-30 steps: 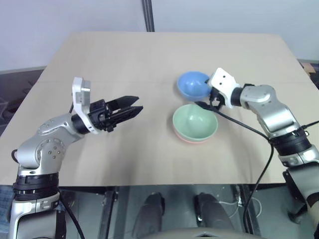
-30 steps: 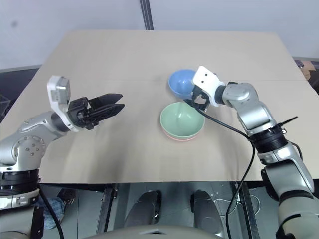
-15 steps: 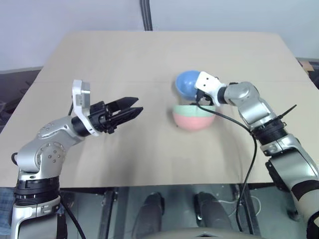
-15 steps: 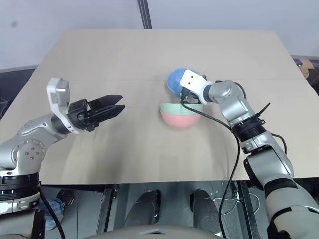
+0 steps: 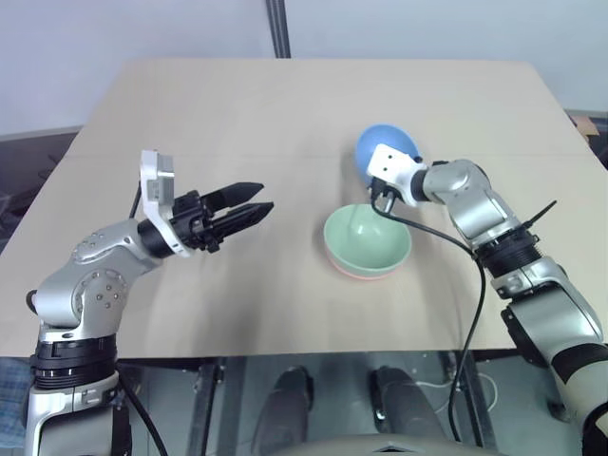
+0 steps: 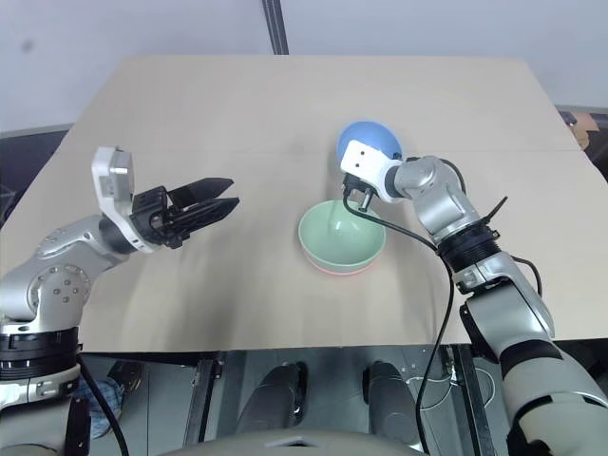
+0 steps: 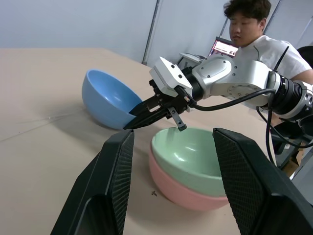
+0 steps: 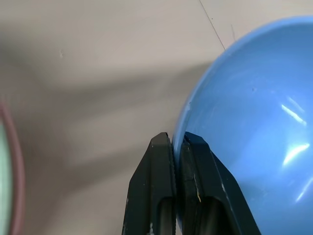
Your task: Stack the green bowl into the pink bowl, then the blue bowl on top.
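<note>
No text, label, brand or number can be read on anything here. A lit screen [image 7: 222, 47] glows beyond the right end effector [image 7: 128, 127], but whatever it may carry is too small to make out.

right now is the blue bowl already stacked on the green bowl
No, the blue bowl sits tilted on the table beside the green bowl.

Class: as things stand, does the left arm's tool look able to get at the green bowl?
Probably yes: the left tool is open and points toward the green bowl, with bare table between. The right tool is beyond the bowl, gripping the blue bowl's rim.
</note>
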Motion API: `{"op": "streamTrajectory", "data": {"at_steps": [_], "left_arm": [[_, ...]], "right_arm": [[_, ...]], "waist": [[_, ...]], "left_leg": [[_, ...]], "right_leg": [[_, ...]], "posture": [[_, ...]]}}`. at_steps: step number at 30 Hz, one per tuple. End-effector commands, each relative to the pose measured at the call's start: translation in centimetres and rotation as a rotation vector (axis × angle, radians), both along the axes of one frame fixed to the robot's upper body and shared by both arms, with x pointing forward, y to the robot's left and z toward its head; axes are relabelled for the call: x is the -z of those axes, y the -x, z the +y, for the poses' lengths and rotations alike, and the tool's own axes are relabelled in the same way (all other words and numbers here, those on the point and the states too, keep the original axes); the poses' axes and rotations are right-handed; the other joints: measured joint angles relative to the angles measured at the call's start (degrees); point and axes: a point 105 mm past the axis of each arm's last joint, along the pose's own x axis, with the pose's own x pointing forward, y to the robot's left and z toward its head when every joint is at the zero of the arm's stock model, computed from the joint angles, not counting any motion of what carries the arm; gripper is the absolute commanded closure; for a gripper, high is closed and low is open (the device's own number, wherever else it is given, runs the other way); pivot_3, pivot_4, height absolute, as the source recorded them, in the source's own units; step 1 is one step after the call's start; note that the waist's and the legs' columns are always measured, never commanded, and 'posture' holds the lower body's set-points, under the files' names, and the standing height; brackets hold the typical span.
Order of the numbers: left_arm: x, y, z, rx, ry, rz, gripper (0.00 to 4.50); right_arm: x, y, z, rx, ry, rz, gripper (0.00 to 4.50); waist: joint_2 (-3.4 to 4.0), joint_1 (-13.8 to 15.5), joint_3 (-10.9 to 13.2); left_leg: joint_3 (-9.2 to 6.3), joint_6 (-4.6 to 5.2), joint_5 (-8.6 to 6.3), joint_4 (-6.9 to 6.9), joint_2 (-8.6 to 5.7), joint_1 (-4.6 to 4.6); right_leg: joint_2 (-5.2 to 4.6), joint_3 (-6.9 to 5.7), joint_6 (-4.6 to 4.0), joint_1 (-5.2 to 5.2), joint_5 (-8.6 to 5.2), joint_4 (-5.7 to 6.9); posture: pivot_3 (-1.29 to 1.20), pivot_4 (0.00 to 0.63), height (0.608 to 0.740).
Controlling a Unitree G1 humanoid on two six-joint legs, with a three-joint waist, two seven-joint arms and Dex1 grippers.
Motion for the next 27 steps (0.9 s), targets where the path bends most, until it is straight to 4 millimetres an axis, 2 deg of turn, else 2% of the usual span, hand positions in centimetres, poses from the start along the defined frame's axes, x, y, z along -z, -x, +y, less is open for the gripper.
{"op": "streamTrajectory", "data": {"at_steps": [1,7,13,19,27], "left_arm": [[-1.0,0.1,-0.1,0.013,-0.005,-0.056,1.77],[-0.8,0.3,-0.7,0.055,-0.013,-0.072,1.77],[-1.1,0.8,-1.2,0.128,-0.007,-0.094,1.77],[-1.6,0.8,-1.9,0.204,-0.033,-0.122,1.77],[-1.7,0.2,-2.1,0.295,-0.079,-0.128,1.77]], "right_arm": [[-2.9,0.5,0.5,-0.051,-0.022,-0.121,4.44],[-6.2,2.4,0.7,-0.129,-0.046,-0.220,4.44],[-8.2,6.8,0.4,-0.248,-0.074,-0.205,4.44],[-8.7,11.2,-0.4,-0.362,-0.069,-0.108,4.44],[-7.1,15.9,-1.1,-0.484,0.022,0.036,4.44]], "waist": [[0.01,0.00,0.00],[0.01,0.05,0.01],[0.01,0.15,0.01],[0.01,0.13,0.01],[0.01,0.12,0.01]], "left_leg": [[0.00,0.00,0.00,0.00,0.00,-0.01],[-0.01,0.00,0.00,0.00,0.00,-0.03],[-0.02,0.01,0.00,0.01,0.00,-0.06],[-0.04,0.01,0.00,0.03,0.00,-0.05],[-0.03,0.02,-0.01,0.04,0.01,-0.04]], "right_leg": [[0.00,0.00,0.00,-0.01,0.00,0.00],[0.00,0.00,0.00,-0.02,0.00,0.00],[-0.01,-0.02,0.00,-0.01,0.00,-0.02],[-0.01,-0.04,0.01,0.00,0.00,0.00],[0.00,-0.05,0.01,0.00,-0.01,0.00]], "posture": [[0.00,0.150,0.740],[0.00,0.150,0.740],[0.00,0.150,0.740],[0.00,0.150,0.740],[0.00,0.150,0.740]]}}
